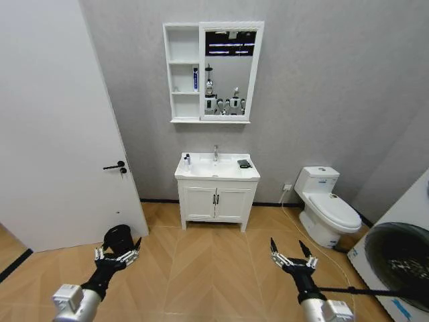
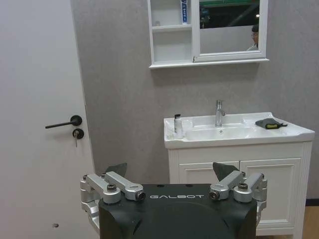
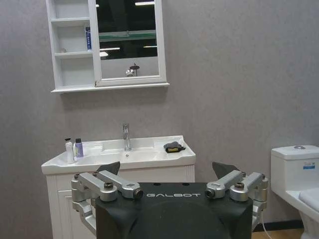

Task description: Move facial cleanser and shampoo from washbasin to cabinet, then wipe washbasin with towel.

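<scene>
**Standing off from the washbasin, nothing picked up yet**

You are well back from the washbasin (image 1: 216,168), with open wood floor between you and the white vanity under it. Both arms hang low in front of you. The left tool (image 1: 117,255) has its fingers spread wide and holds nothing; the right tool (image 1: 293,257) is the same, wide open and empty.

Two small bottles (image 3: 73,149) stand close together on the basin's left rim, a white pump bottle touching or just beside a purple one; I judge these to be the cleanser and shampoo, though the labels are too small to read. The dark towel (image 3: 173,147) lies folded on the right rim, with the chrome tap (image 2: 219,113) between it and the bottles. The cabinet (image 1: 213,72) hangs on the wall above, its open shelves on the left of the mirror; one blue-and-white tube (image 1: 195,78) already sits on a middle shelf.

This looks like the approach step, with no item moved. Your next move calls for driving forward until the left rim is within reach.
</scene>
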